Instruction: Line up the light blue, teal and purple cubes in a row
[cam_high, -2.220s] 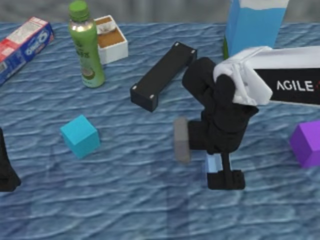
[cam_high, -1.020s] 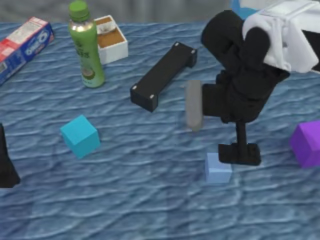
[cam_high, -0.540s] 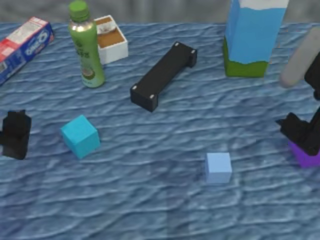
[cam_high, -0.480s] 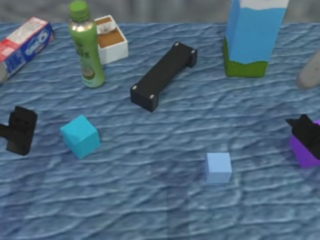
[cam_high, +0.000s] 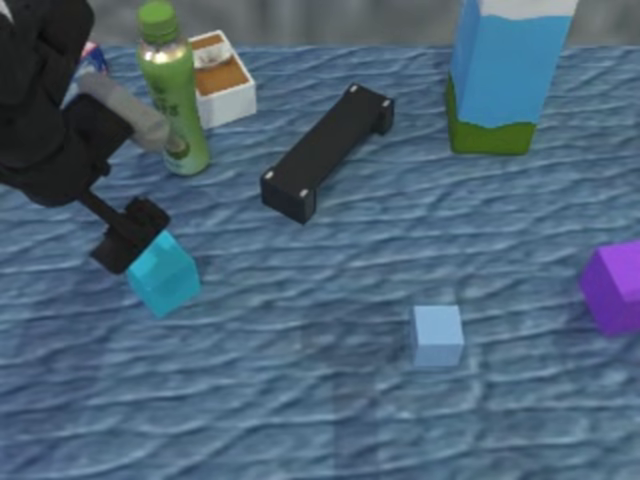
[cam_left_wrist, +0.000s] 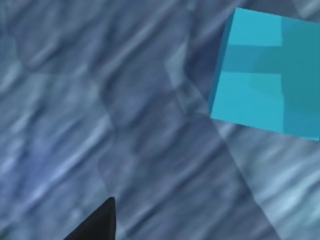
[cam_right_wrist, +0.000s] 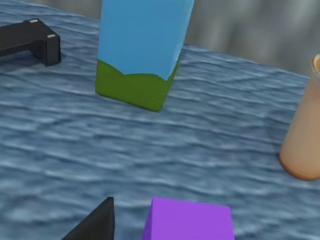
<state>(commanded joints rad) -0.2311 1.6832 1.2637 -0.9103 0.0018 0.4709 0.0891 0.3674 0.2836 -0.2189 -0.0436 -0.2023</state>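
Left arm reaches in from the top view's upper-left corner, angled down toward centre-left; left gripper (cam_high: 130, 236) sits at the upper-left edge of the teal (cam_high: 163, 276), overlapping that corner from above. Can't tell contact or height. Jaw state: can't tell, only one dark fingertip (cam_left_wrist: 97, 224) shows in the left wrist view, with the teal (cam_left_wrist: 270, 75) off to the side of it.

Right arm is out of the top view. Its wrist view shows one dark fingertip (cam_right_wrist: 95, 223) just beside the purple cube (cam_right_wrist: 190, 220); jaw state can't tell there either.

Count on the blue table (cam_high: 330, 400):
- 3 cubes: the teal at centre-left, the light blue (cam_high: 438, 336) right of centre toward the near edge, purple cube at the right edge. All well apart, not in a row.
- 1 green bottle (cam_high: 172, 90)
- 1 white box (cam_high: 222, 78) with brown contents
- 1 black bar (cam_high: 327, 152)
- 1 blue-and-green carton (cam_high: 505, 70)
- 1 tan cup (cam_right_wrist: 305, 135), right wrist view only.
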